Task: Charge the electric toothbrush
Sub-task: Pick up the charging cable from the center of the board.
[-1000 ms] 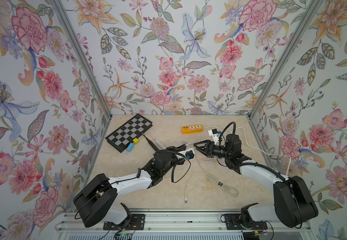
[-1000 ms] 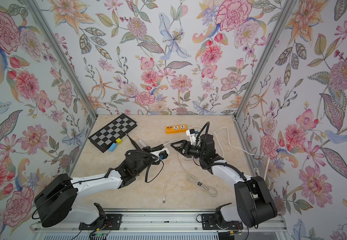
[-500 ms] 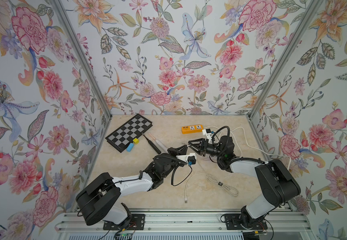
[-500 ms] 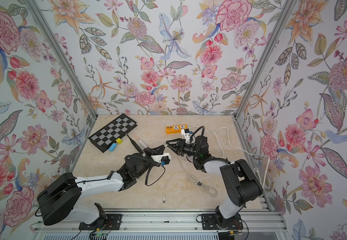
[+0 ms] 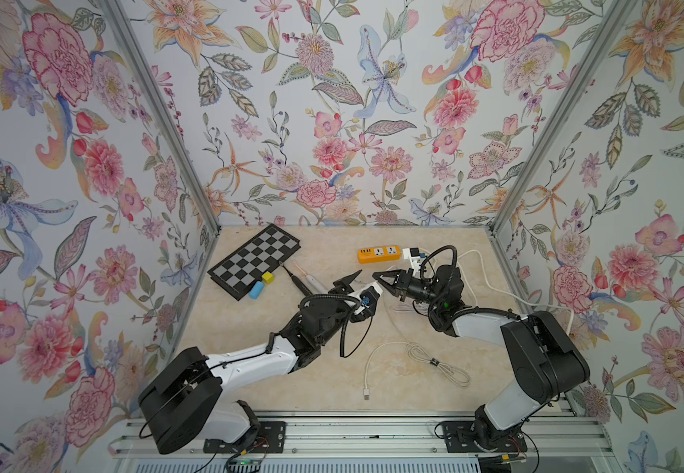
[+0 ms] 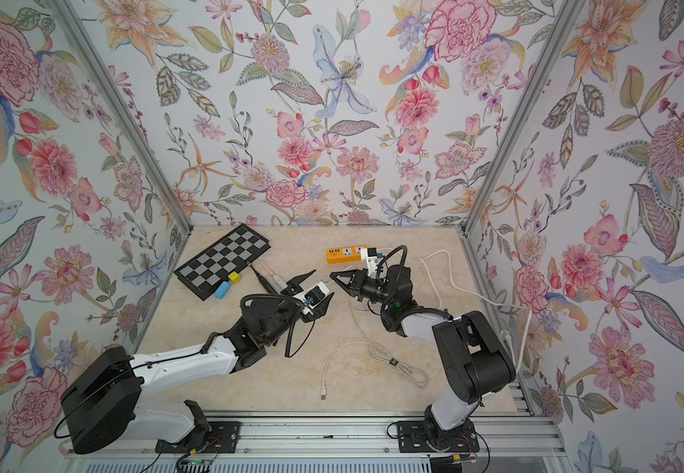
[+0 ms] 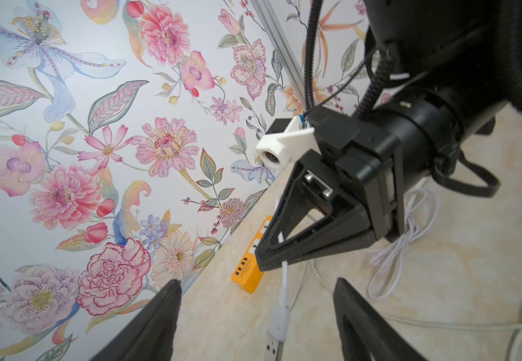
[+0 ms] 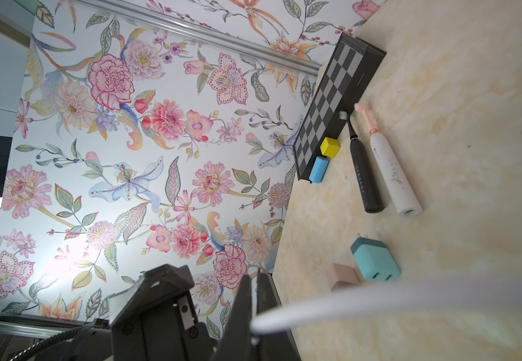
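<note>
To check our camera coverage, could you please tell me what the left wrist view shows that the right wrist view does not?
Only the left wrist view shows the orange power strip, the USB plug, and the right end effector from outside, shut on the white cable. Only the right wrist view shows the black toothbrush, white toothbrush, teal adapter and chessboard. Both show the white cable and the beige tabletop.
</note>
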### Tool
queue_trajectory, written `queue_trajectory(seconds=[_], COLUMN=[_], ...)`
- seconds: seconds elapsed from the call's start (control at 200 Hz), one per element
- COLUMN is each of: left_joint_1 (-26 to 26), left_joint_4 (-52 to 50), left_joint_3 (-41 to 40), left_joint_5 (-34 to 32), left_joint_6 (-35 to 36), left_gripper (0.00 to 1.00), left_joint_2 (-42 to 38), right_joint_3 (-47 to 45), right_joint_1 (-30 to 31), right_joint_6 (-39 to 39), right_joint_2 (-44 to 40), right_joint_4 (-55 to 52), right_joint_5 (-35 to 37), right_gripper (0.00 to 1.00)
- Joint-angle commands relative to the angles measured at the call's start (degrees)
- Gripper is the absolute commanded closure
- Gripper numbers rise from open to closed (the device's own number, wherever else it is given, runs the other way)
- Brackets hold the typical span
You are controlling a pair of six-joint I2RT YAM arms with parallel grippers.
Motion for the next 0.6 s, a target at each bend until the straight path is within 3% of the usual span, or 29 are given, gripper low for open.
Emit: queue_trajectory(seconds=[0.0, 0.085, 0.145, 0.2, 0.295, 0.32, 0.365, 0.42, 0.595], left_joint_1=[6.3, 13.6, 17.5, 19.6, 20.3, 20.2, 19.3, 17.8, 16.8], left_joint_4=[-1.1, 2.9, 11.7, 28.7, 62.1, 63.9, 64.0, 63.7, 63.8], left_joint_3=[2.9, 4.1, 2.8, -0.4, -1.1, 1.0, 4.2, 4.7, 5.9], left_joint_5=[14.8, 26.7, 33.1, 36.5, 36.6, 39.0, 41.7, 40.5, 38.8], left_joint_6=[-35.8, -59.3, -75.9, -92.1, -116.9, -121.9, -122.7, -120.2, -119.9], left_gripper=[0.03, 0.01, 0.01, 0.04, 0.09, 0.11, 0.16, 0.18, 0.14], left_joint_2=[-3.8, -0.6, 3.7, 9.4, 24.6, 27.7, 30.9, 31.8, 33.5], right_joint_3=[0.2, 0.3, 0.4, 0.3, -0.1, -0.2, -0.4, -0.2, 0.4], right_joint_1=[-1.5, -2.1, -2.3, -2.2, -1.9, -1.9, -1.8, -1.7, -1.8], right_joint_6=[-2.4, -2.6, -2.8, -3.4, -4.6, -4.7, -5.1, -5.7, -8.2], right_joint_2=[-2.4, -3.3, -4.3, -5.5, -7.4, -8.0, -8.6, -9.2, -10.6], right_joint_4=[4.5, 5.4, 5.9, 6.0, 5.6, 5.4, 5.0, 4.0, -0.1], right_joint_5=[0.6, 0.8, 1.5, 2.6, 4.7, 5.2, 5.9, 6.4, 6.6], right_gripper=[1.0, 1.0, 1.0, 1.0, 1.0, 1.0, 1.0, 1.0, 1.0])
